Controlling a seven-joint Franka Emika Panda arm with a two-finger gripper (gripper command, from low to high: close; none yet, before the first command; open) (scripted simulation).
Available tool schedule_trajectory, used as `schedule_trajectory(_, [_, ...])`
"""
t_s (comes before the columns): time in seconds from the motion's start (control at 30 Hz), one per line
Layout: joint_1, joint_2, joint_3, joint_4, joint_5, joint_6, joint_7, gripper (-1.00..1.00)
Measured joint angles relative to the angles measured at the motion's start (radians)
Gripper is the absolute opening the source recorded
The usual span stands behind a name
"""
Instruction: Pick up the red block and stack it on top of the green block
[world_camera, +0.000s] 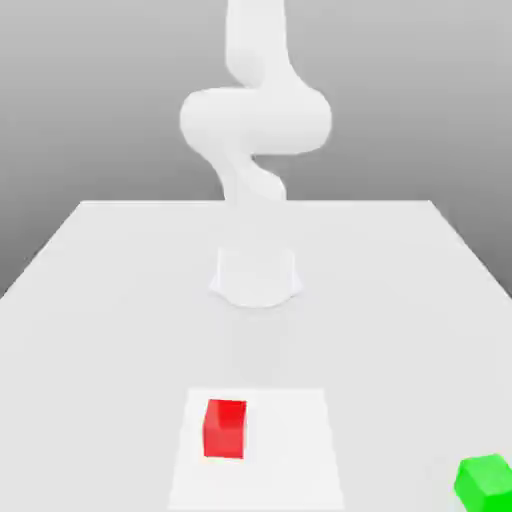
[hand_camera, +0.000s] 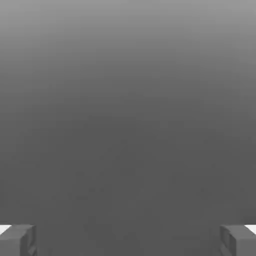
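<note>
Watching the gripper (hand_camera: 128, 240), I see its jaws wide apart, holding nothing. Red block (world_camera: 225, 428) sits on the table (world_camera: 100, 300), green block (world_camera: 486, 480) well apart toward the exterior view's right.

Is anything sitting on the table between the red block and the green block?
No. In the exterior view the stretch from the red block to the green block is bare white table.

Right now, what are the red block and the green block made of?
It's a simulator render, so I'm guessing. The red block looks like smooth, matte painted plastic or wood: flat color, sharp edges, no grain. The green block looks the same, only brighter.
</note>
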Motion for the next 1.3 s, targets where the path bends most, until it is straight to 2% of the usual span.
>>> schedule_trajectory(0.67, [-0.047, 0.733, -0.038, -0.353, 0.007, 0.401, -0.026, 0.00])
schedule_trajectory(0.87, [-0.060, 0.951, -0.021, -0.341, 0.030, 0.577, -0.044, 0.00])
schedule_trajectory(0.9, [-0.063, 0.977, -0.018, -0.338, 0.032, 0.599, -0.046, -1.00])
schedule_trajectory(1.13, [-0.065, 0.980, -0.016, -0.338, 0.030, 0.601, -0.044, -1.00])
schedule_trajectory(1.3, [-0.060, 0.823, -0.024, -0.361, 0.014, 0.467, -0.032, -1.00])
